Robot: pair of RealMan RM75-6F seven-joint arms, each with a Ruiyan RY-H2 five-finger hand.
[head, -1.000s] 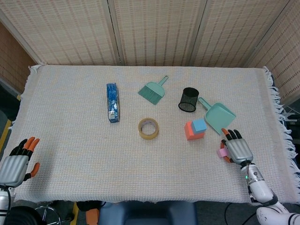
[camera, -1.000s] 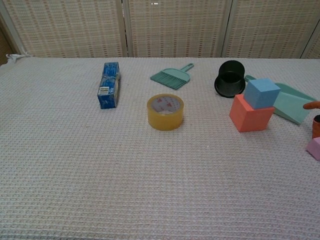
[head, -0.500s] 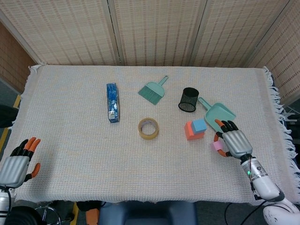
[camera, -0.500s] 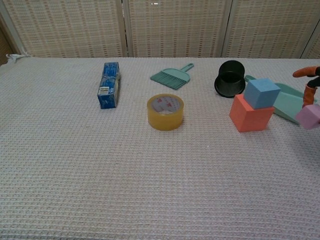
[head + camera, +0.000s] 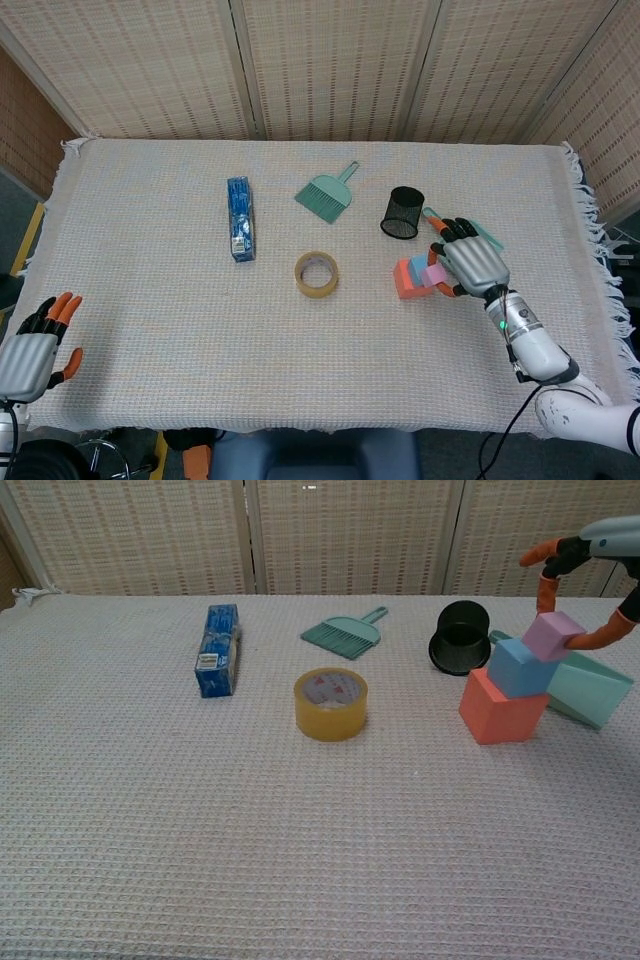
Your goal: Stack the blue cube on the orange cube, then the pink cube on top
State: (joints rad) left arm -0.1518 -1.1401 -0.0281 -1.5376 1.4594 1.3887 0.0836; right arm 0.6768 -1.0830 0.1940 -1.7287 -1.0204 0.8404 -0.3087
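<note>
The right hand point(image 5: 472, 264) had a ribbed silver-grey metal back, black fingers and orange fingertips point(image 5: 540, 552). Behind it ran a white forearm with a small green light. The left hand point(image 5: 30, 352) looked the same.

On a woven cloth-covered table point(image 5: 150, 260): blue packet point(image 5: 240, 218) at left, teal hand brush point(image 5: 324, 193) beyond a roll of yellow tape point(image 5: 316, 274), black mesh cup point(image 5: 402, 212) tipped on its side, teal dustpan point(image 5: 585, 685) at right. Behind, reed-panel screens point(image 5: 330, 65).
</note>
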